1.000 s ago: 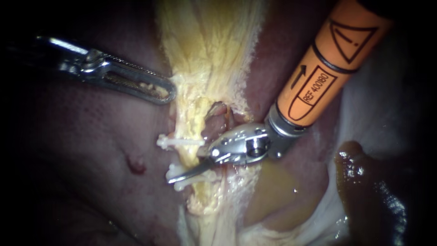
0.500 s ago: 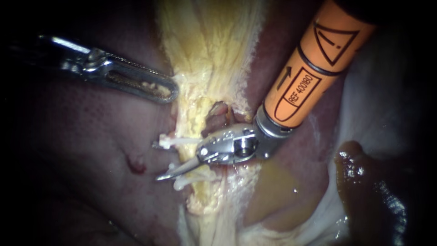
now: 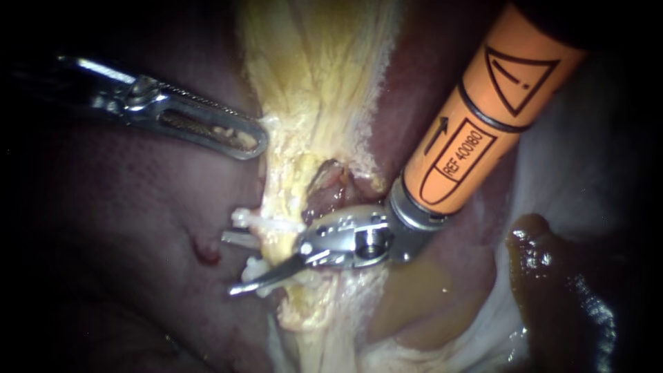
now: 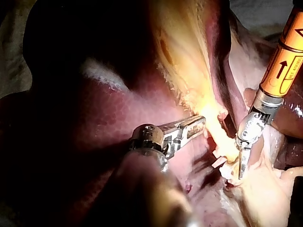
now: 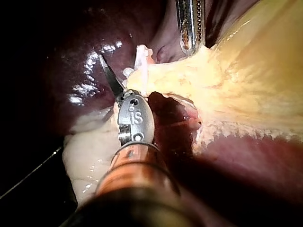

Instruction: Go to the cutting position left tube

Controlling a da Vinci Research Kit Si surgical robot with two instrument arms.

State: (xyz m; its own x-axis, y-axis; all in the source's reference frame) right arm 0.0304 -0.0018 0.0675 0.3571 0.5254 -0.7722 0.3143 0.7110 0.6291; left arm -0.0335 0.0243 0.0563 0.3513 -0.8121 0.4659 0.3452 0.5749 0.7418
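Note:
A pale yellow tube (image 3: 282, 231) runs down the middle of the endoscope view and carries two white clips, an upper clip (image 3: 243, 218) and a lower clip (image 3: 253, 268). My right instrument (image 3: 228, 264), with an orange shaft, comes in from the upper right. Its two blades are open and straddle the tube between the clips: one blade (image 3: 266, 276) in front, the other blade (image 3: 238, 239) showing past the tube. In the right wrist view one curved blade (image 5: 109, 72) lies beside a clip (image 5: 141, 60). My left instrument (image 3: 250, 141) is shut on the edge of the yellowish tissue (image 3: 314, 83) higher up.
Dark red liver (image 3: 138, 228) surrounds the tube, with a small red spot (image 3: 206, 250) left of the clips. A glossy brown lobe of tissue (image 3: 552, 276) and pale tissue lie at the lower right. An opening in the tissue (image 3: 331, 183) sits just above the right instrument's wrist.
My right instrument has slid leftward and slightly down along the clips, and its blades have spread, the far blade now showing past the tube. The left instrument has held still.

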